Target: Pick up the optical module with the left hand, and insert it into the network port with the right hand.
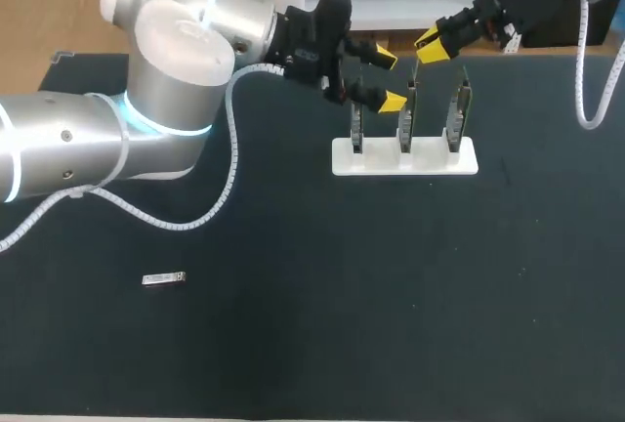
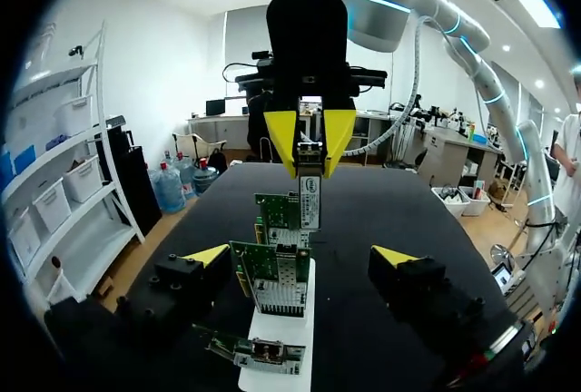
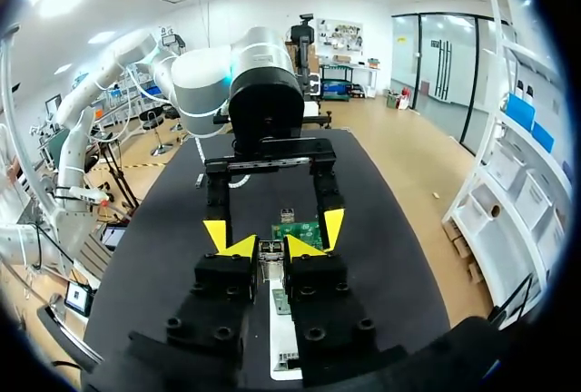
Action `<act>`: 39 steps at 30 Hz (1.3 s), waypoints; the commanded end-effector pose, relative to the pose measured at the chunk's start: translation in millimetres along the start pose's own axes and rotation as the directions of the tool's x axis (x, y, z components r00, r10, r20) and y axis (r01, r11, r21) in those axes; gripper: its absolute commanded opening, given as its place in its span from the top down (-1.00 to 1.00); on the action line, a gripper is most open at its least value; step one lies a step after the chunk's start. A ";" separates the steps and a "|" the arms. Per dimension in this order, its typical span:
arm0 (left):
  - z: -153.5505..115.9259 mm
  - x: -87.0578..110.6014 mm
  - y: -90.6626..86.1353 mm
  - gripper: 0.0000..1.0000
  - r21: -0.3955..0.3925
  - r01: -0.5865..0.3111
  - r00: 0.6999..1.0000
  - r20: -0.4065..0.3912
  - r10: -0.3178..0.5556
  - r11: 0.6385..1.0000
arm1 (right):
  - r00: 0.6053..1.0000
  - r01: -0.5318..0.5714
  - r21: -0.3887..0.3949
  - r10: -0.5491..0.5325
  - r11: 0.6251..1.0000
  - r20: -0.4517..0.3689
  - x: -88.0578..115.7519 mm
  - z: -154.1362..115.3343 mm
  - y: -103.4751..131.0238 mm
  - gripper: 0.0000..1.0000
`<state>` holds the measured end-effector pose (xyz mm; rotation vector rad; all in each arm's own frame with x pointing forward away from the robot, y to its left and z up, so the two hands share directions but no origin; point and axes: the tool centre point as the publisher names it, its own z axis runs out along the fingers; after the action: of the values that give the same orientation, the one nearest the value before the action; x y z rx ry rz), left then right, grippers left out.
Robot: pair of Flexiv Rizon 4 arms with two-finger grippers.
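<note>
Nearest the front of the dark desk [image 1: 391, 324], a small silver module [image 1: 163, 278] lies flat and alone, well apart from both arms.

Toward the back of the desk stands a white holder [image 1: 431, 158] with three network cards [image 1: 405, 121] upright in a row, one per slot. Over that row the right end effector [image 3: 270, 249] is clenched on the optical module [image 2: 310, 200], which hangs upright from its yellow fingertips [image 2: 283, 138]; whether its lower end touches a card cannot be told. Facing it, the left end effector [image 1: 389, 78] is released, its fingers spread wide on either side of the line of cards, holding nothing and touching neither cards nor holder.
</note>
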<state>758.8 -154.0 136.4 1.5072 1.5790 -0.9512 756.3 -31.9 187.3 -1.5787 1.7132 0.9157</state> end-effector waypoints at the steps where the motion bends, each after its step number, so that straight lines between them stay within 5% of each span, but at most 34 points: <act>1: 2.0 0.4 6.5 -1.00 0.037 0.001 0.998 -0.062 0.001 0.999 | 1.000 0.000 0.001 0.000 1.000 0.002 0.4 0.7 -0.8 1.00; 21: 10.8 18.2 0.5 -1.00 0.110 0.007 0.976 -0.218 0.018 0.994 | 1.000 0.001 -0.003 -0.001 1.000 0.006 1.7 -0.4 -4.9 1.00; 39: 7.3 23.3 -0.7 -1.00 0.097 0.010 0.974 -0.227 0.012 0.995 | 1.000 0.002 0.003 -0.002 1.000 0.004 1.6 0.1 -3.5 1.00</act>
<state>757.6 -149.7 111.7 1.7336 1.7092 -0.8924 760.3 -33.5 185.9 -1.5770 1.7091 0.9176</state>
